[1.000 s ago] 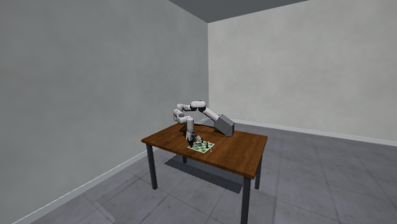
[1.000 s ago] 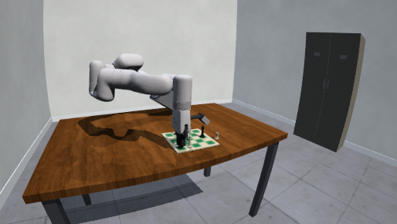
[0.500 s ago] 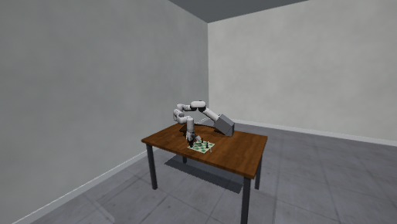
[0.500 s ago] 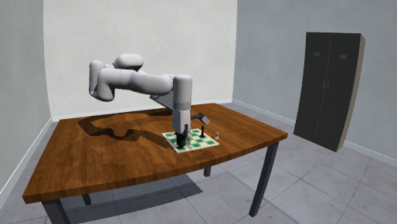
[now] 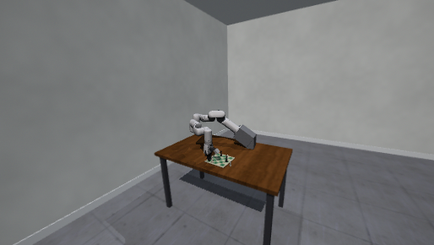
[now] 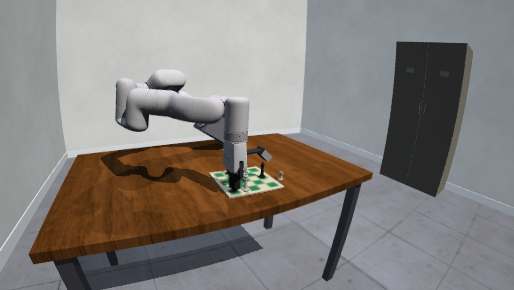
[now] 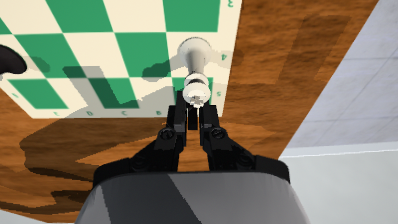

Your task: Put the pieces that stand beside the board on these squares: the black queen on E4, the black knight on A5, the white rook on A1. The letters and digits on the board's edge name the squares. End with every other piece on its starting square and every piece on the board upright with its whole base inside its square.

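Observation:
My gripper (image 7: pixel 192 103) (image 6: pixel 235 183) (image 5: pixel 207 157) is down at the corner of the green and cream board (image 7: pixel 100 20) (image 6: pixel 272 184) (image 5: pixel 219 162), over the square next to the digit 5. It is shut on a dark piece that I take for the black knight, which is mostly hidden between the black fingers. A tall white piece (image 7: pixel 195 56) (image 6: pixel 245 181) stands upright on the neighbouring edge square, just beyond the fingertips. A black piece (image 7: pixel 9 60) (image 6: pixel 261 170), likely the queen, stands further along the same row. The small white rook (image 6: pixel 281 175) stands on the table beside the board.
The board lies on a brown wooden table (image 6: pixel 125 200) (image 5: pixel 253 169), close to its edge. A grey box (image 5: pixel 247 136) sits at the back of the table. A dark cabinet (image 6: pixel 425 115) stands against the wall, away from the table.

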You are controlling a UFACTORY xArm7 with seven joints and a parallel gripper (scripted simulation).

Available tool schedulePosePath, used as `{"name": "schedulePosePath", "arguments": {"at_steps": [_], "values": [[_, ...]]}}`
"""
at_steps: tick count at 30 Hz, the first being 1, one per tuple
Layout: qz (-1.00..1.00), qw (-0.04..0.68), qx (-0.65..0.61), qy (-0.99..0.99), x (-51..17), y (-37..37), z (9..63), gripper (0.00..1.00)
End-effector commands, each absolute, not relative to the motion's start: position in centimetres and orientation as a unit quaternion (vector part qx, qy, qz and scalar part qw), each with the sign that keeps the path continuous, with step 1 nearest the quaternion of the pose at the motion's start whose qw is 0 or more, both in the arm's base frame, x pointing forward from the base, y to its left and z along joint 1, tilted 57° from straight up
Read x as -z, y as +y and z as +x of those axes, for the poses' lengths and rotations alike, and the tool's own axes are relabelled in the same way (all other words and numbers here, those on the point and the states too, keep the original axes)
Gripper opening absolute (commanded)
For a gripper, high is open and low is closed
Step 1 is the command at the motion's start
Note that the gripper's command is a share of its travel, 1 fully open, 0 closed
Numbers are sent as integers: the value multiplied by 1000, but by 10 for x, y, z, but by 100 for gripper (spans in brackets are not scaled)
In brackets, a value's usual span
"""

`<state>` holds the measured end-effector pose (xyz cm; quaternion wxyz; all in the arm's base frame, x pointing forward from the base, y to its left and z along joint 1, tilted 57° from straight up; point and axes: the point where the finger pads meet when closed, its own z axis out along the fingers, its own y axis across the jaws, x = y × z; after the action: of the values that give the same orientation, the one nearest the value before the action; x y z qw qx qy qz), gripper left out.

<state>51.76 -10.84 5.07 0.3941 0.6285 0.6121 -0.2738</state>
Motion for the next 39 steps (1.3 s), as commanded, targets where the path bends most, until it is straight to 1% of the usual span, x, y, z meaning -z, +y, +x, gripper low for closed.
{"name": "schedulePosePath", "arguments": {"at_steps": [1,39], "values": [[628,395,272,613,-51,-106,519,0],[628,395,272,613,-49,-109,519,0]]}}
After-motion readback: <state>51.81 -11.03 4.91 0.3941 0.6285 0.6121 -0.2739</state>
